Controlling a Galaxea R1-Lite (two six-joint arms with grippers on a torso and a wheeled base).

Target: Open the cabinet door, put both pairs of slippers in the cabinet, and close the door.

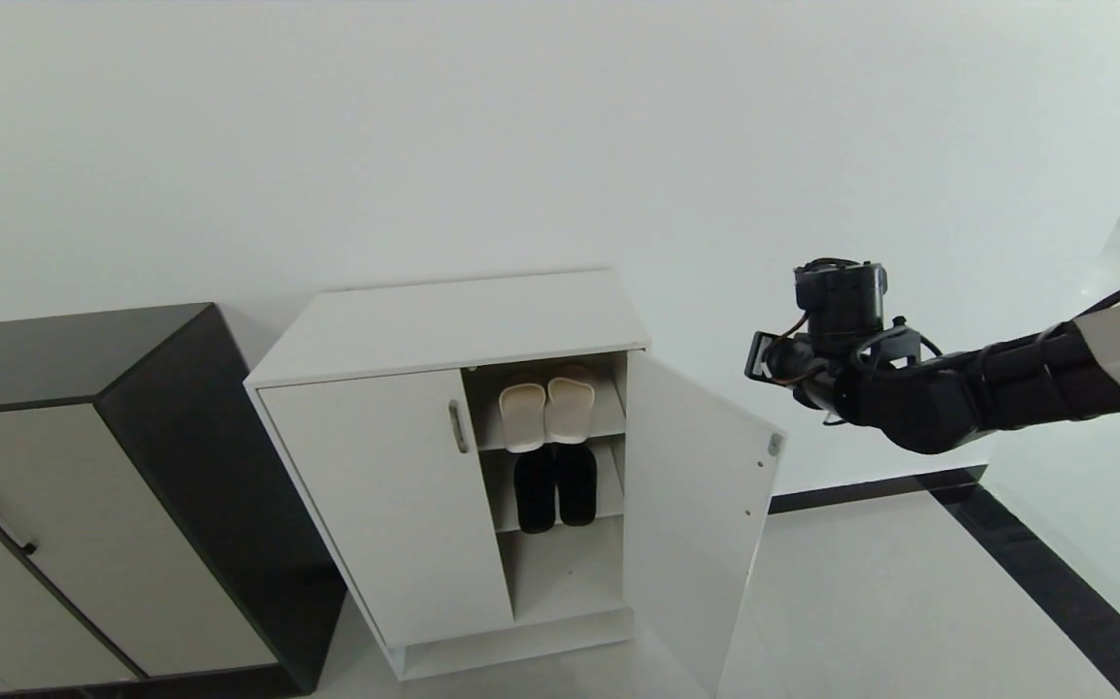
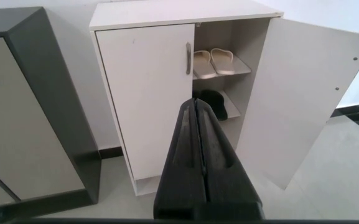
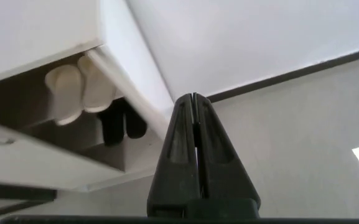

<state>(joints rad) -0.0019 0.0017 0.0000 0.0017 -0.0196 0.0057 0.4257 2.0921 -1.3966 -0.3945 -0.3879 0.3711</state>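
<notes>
Slippers — white pair (image 1: 547,413) above black pair (image 1: 554,485) — are shelved; door (image 1: 691,505) stands open for closing. Right hand (image 1: 762,361) and left hand (image 2: 195,107) are both pressed together.

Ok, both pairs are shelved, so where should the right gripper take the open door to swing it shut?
Probably the free vertical edge of the open door, up high, farthest from the hinged side. Come from the robot's right, behind the panel: the right gripper hangs there, and the thin edge stands clear of the cabinet.
</notes>
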